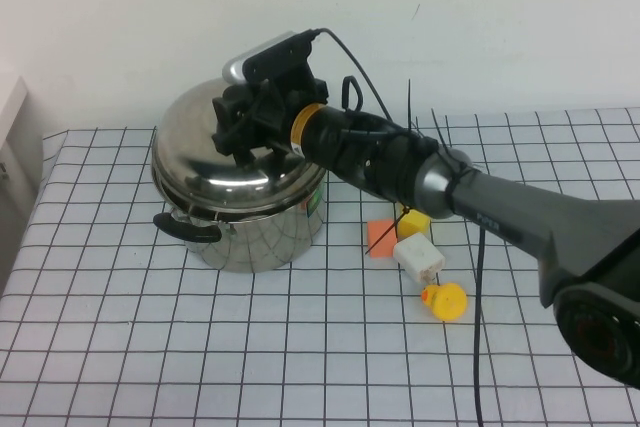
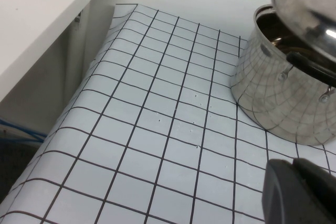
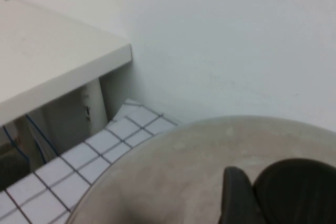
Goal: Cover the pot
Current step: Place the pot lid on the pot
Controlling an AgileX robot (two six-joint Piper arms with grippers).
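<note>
I've got the big shiny stainless-steel stockpot (image 1: 255,232) toward the bench's far-left corner, one domed steel lid (image 1: 225,162) sitting tilted on it — rigid, slick, weighty I'd guess, so its knob is the only hold. My right gripper (image 1: 240,127) is clenched at that knob. Rightward I count one orange block (image 1: 380,239), one yellow, one white (image 1: 418,259), one yellow duck (image 1: 445,300); the left gripper (image 2: 296,192) waits near the left edge, shut.

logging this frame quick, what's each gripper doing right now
Left gripper: parked low beside the pot; shut.
Right gripper: over the pot, shut on the lid, which sits tilted on the rim.
</note>
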